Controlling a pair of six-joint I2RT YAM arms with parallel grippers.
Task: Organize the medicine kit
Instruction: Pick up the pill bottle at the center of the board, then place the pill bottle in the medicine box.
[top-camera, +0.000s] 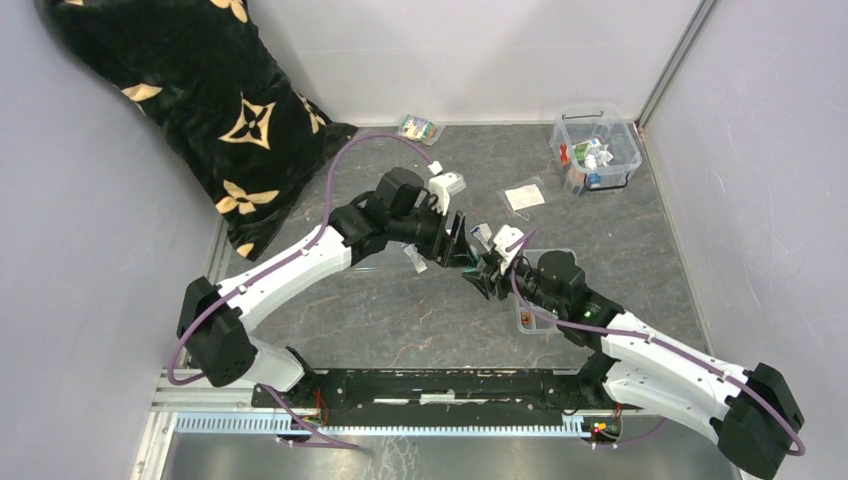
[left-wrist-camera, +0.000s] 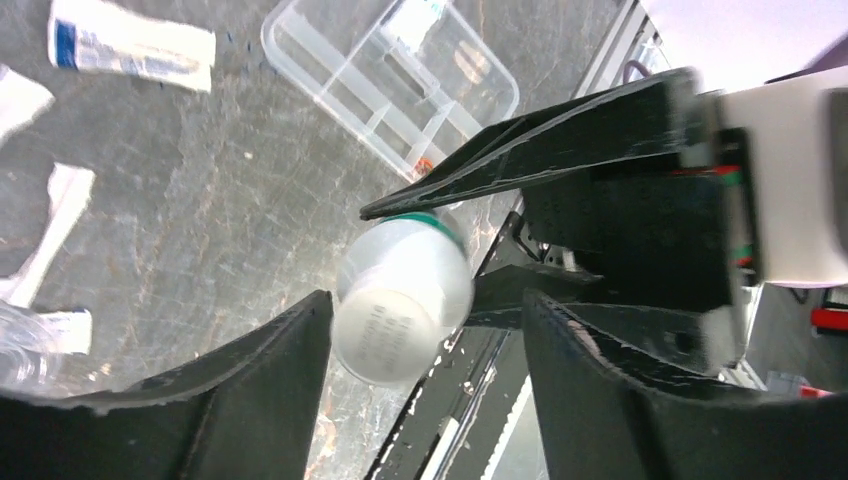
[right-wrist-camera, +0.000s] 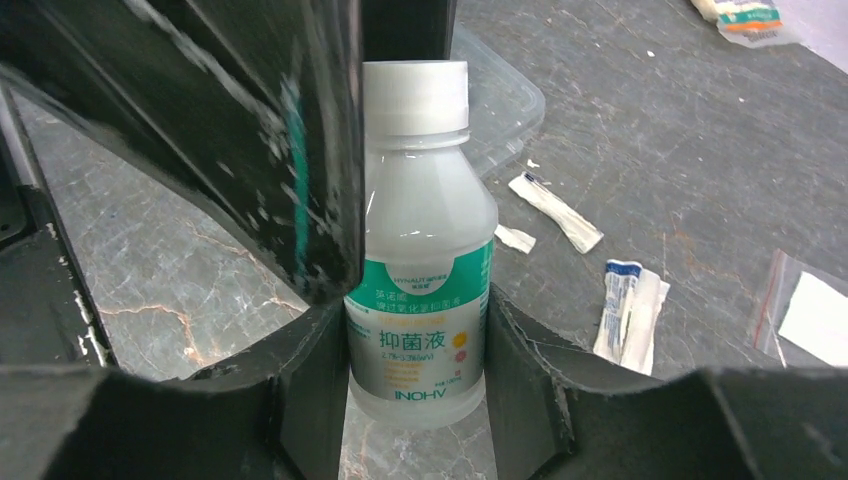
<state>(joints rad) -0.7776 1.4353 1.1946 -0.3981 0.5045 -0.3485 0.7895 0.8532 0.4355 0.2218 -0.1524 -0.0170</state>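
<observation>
My right gripper (right-wrist-camera: 417, 375) is shut on a white bottle (right-wrist-camera: 420, 260) with a green label and a white cap, and holds it above the table's middle. My left gripper (left-wrist-camera: 425, 370) is open around the bottle's far end (left-wrist-camera: 400, 315), with one finger close beside it and the other apart. The two grippers meet in the top view, left (top-camera: 455, 240) and right (top-camera: 487, 272). The medicine kit (top-camera: 597, 150), a clear box holding several items, stands at the back right without its lid on.
A shallow clear divided tray (left-wrist-camera: 390, 80) lies under the right arm (top-camera: 545, 300). Loose packets (right-wrist-camera: 627, 310), a clear bag (top-camera: 524, 196) and a small pack (top-camera: 418, 127) lie on the table. A black patterned cushion (top-camera: 200, 100) fills the back left.
</observation>
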